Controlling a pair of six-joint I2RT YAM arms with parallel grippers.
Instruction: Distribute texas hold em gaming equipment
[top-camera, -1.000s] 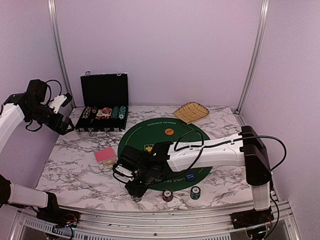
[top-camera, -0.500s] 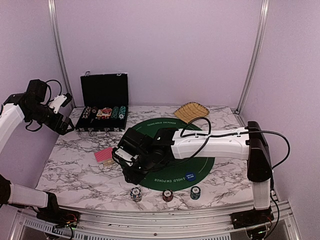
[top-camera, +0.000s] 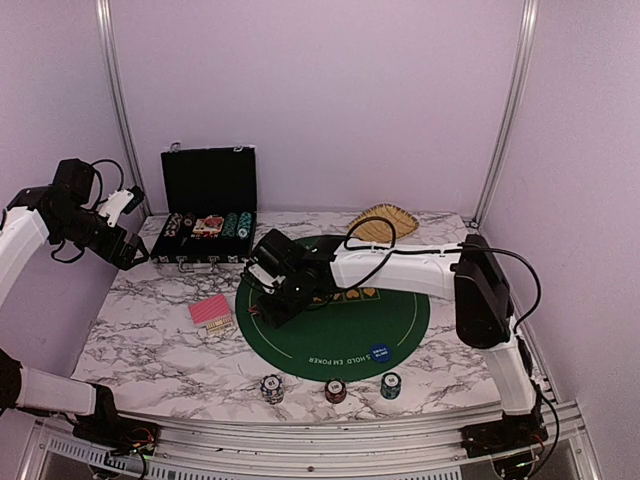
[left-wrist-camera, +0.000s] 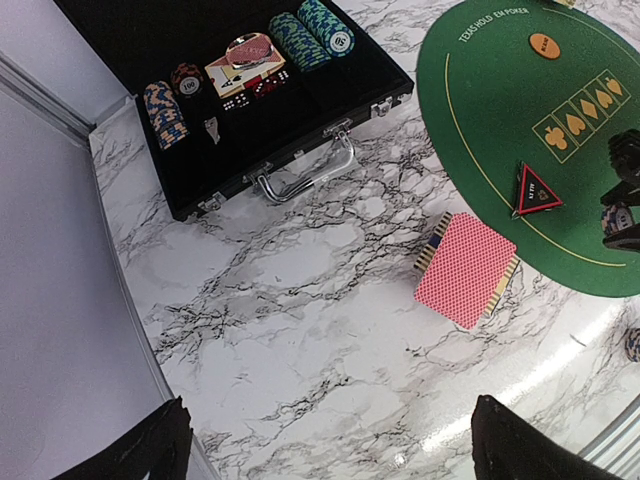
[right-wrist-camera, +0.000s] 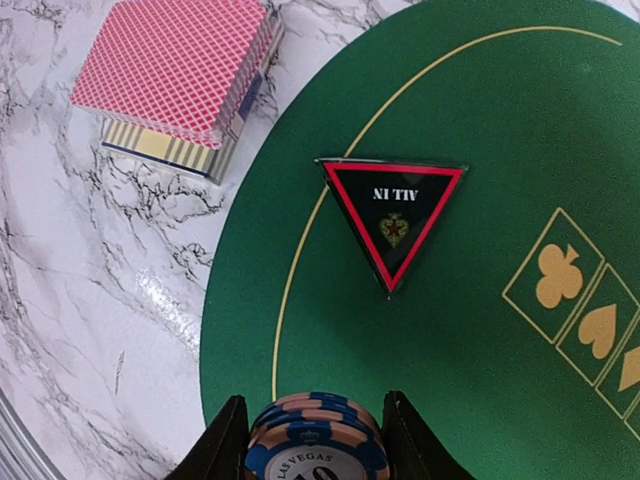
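Note:
My right gripper (right-wrist-camera: 314, 452) is shut on a short stack of blue-and-pink striped poker chips (right-wrist-camera: 312, 422) above the left edge of the green mat (top-camera: 330, 335). Just ahead of it on the mat lies the black-red triangular marker (right-wrist-camera: 393, 212). The pink-red-backed playing cards (top-camera: 211, 311) sit stacked on the marble left of the mat. Three small chip stacks (top-camera: 271, 387) stand in a row along the front edge. A blue disc button (top-camera: 379, 352) lies on the mat's near side, an orange button (left-wrist-camera: 544, 45) on its far side. My left gripper (left-wrist-camera: 335, 445) hangs open and empty high at the far left.
An open black case (top-camera: 205, 225) with more chips, dice and cards stands at the back left. The tan woven basket (top-camera: 385, 222) sits at the back right. Purple walls and metal posts close in the table.
My right arm has swung back from the front edge to the mat's left edge, uncovering the front-left chip stack. The left arm has not moved.

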